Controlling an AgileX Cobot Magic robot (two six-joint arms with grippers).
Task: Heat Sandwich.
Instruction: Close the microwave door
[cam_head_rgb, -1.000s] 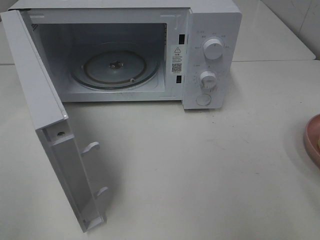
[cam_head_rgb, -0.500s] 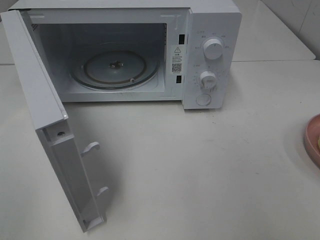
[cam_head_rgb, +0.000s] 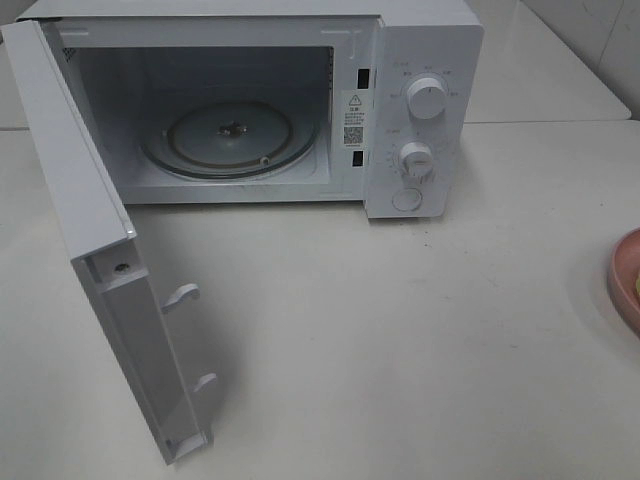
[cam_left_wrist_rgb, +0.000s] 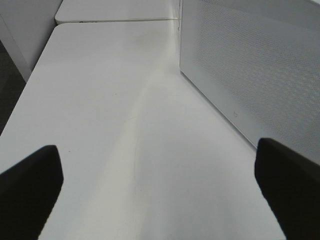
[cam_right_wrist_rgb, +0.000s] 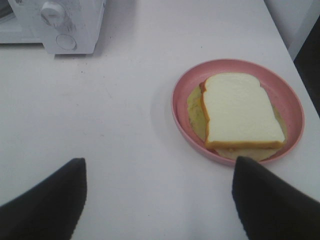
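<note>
Tabletop (cam_head_rgb: 420, 330): white, smooth, with a soft satin sheen.
Microwave (cam_head_rgb: 425, 60): white casing, looks like painted metal or plastic, smooth and semi-gloss.
Microwave door (cam_head_rgb: 75, 190): white plastic frame; its panel (cam_left_wrist_rgb: 250, 65) shows a fine dotted mesh.
Turntable (cam_head_rgb: 230, 135): clear glass, glossy.
Knobs (cam_head_rgb: 427, 98): white plastic, smooth.
Plate (cam_right_wrist_rgb: 285, 97): pink, matt plastic look.
Sandwich (cam_right_wrist_rgb: 240, 110): soft, porous white bread, tan crust.
Left pincer (cam_left_wrist_rgb: 160, 185), right pincer (cam_right_wrist_rgb: 160, 200): fingers black, matt.

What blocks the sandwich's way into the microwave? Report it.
Nothing visible does. The microwave door hangs wide open, its turntable is bare, and only bare table lies between the plate holding the sandwich and it.
</note>
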